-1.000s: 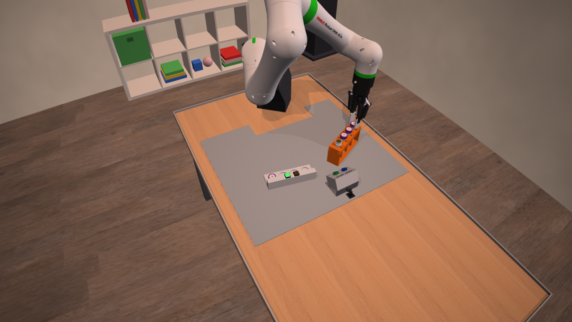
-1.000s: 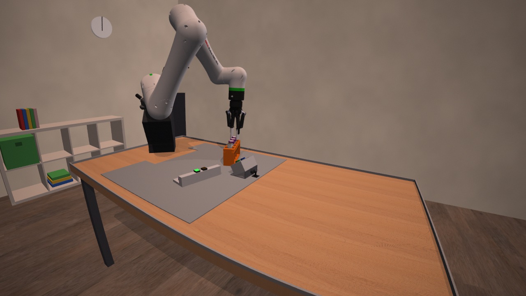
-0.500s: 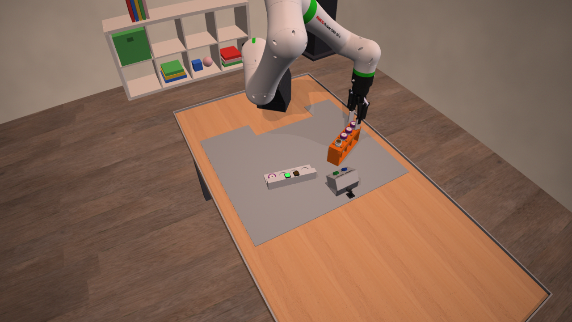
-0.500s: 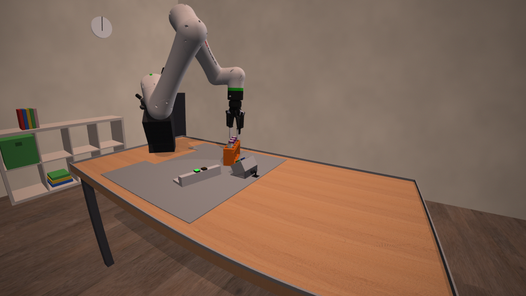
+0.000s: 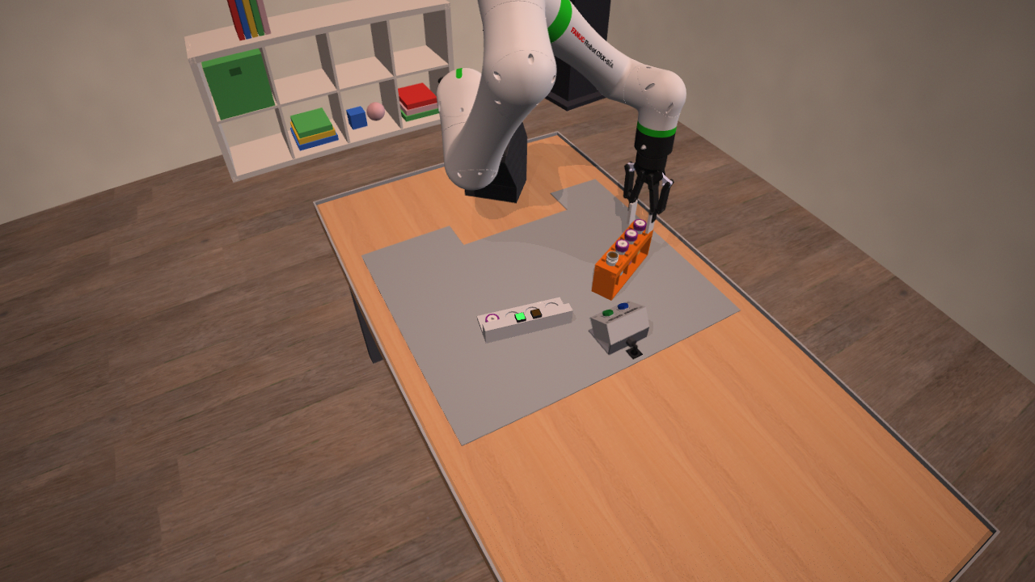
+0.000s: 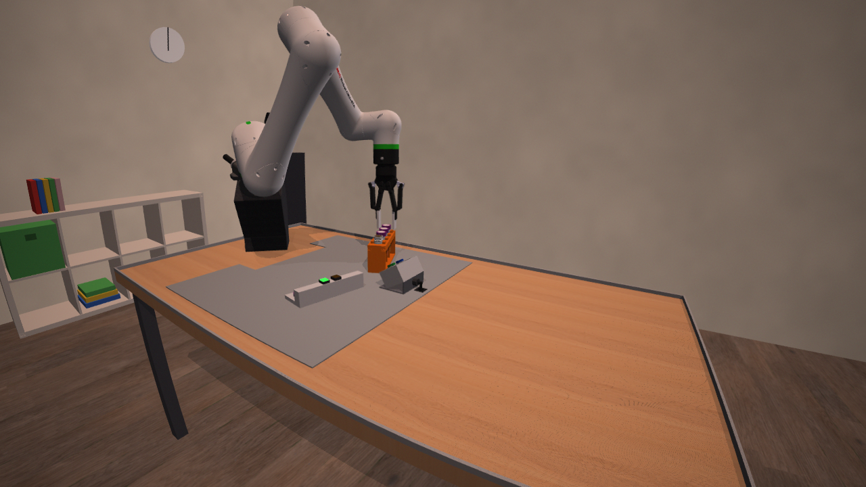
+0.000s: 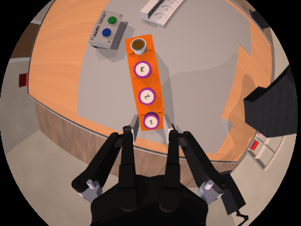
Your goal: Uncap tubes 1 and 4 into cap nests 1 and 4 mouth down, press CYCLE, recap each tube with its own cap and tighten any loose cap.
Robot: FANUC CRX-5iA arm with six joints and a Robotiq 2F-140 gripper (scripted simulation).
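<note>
The end effector stood partly open, gripping nothing, its fingers straddling the end cap directly beneath. The decapping station stretched lengthwise away from it towards the open tube.

Cap tray beside key desk

I have the gripper straddling the end cap, fingers parted, one each side of the station. The neighbouring cap crowds that slot. The key desk sits near the open tube; wider mat separates station and tray.
</note>
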